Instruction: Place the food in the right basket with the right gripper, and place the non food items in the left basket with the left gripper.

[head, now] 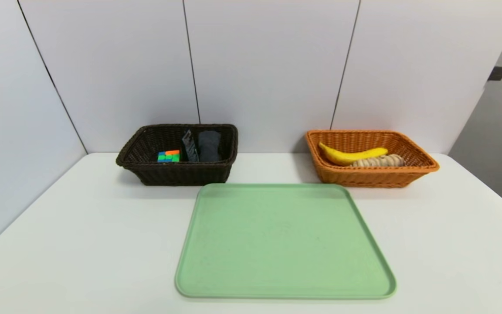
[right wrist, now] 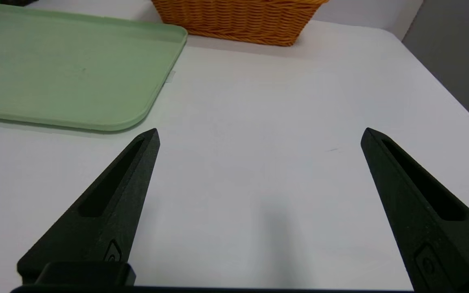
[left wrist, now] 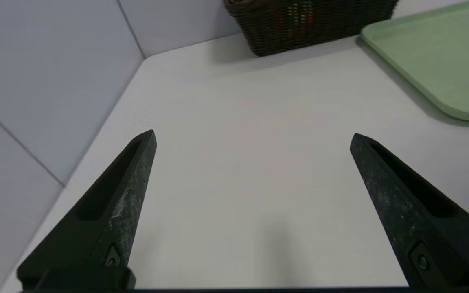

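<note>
The orange right basket stands at the back right and holds the food: a yellow banana and a striped bread roll. At the back left, the dark brown left basket holds the non food items: a multicoloured puzzle cube, a dark squeeze tube and a grey rolled cloth. Neither arm shows in the head view. My left gripper hangs open over bare table, well short of the dark basket. My right gripper is open above bare table, the orange basket far ahead.
A pale green tray lies in the middle of the white table, with nothing on it; its corners show as the tray and the tray in the wrist views. White wall panels close the back and left sides.
</note>
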